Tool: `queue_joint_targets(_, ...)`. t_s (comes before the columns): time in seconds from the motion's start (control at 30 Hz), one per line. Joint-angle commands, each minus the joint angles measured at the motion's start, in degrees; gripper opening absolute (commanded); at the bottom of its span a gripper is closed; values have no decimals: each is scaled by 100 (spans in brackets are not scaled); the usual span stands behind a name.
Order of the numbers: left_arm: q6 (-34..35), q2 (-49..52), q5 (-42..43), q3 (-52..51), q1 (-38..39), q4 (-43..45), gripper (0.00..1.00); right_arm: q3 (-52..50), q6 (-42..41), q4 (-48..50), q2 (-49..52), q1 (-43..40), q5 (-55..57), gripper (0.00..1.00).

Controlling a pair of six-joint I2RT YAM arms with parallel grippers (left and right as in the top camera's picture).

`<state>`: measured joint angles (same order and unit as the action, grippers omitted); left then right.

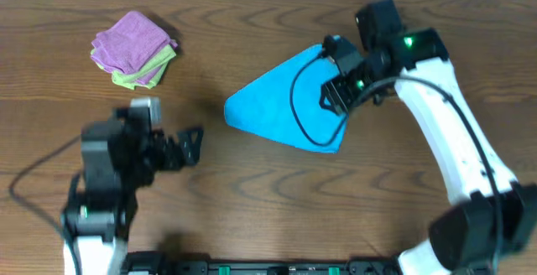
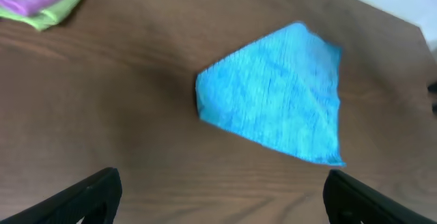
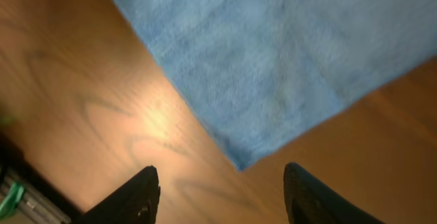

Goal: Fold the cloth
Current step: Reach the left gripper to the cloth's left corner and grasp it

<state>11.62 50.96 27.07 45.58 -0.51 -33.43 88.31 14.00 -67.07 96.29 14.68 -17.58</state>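
While well apart from cloth (image 1: 270,101), purple-green stack (image 1: 134,47).

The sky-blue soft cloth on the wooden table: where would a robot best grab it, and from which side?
Probably the pointed corner of the sky-blue soft cloth, taken from above by the right gripper. The cloth lies flat, so only a corner or edge can be pinched, and this corner lies right by those open fingers.

Overhead: my right arm (image 1: 440,116) hides the corner of the cloth (image 1: 268,99) beneath it. Right wrist: the cloth runs off the top and right edges. Left wrist: the folded pile (image 2: 37,5) is cropped at top-left.
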Motion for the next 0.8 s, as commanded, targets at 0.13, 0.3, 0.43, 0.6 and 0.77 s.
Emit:
queue_joint_targets(0.13,-131,1777,761,1165,22,-96,95,-2090,-1073,1019,-1633,-367,-131,60)
queue_joint_targets(0.3,616,2516,905,1169,22,219,95,-3318,-1880,1714,-2710,-741,-133,70)
queue_joint_targets(0.43,1049,3115,1141,1169,26,516,95,-3954,-2361,2006,-3276,-1027,-136,84)
queue_joint_targets(0.6,1099,3958,1506,1169,96,844,96,-4153,-2516,2076,-3373,-1145,-157,90)
queue_joint_targets(0.77,1165,4688,1700,1169,289,1292,96,-4153,-2516,2168,-3373,-1145,-289,93)
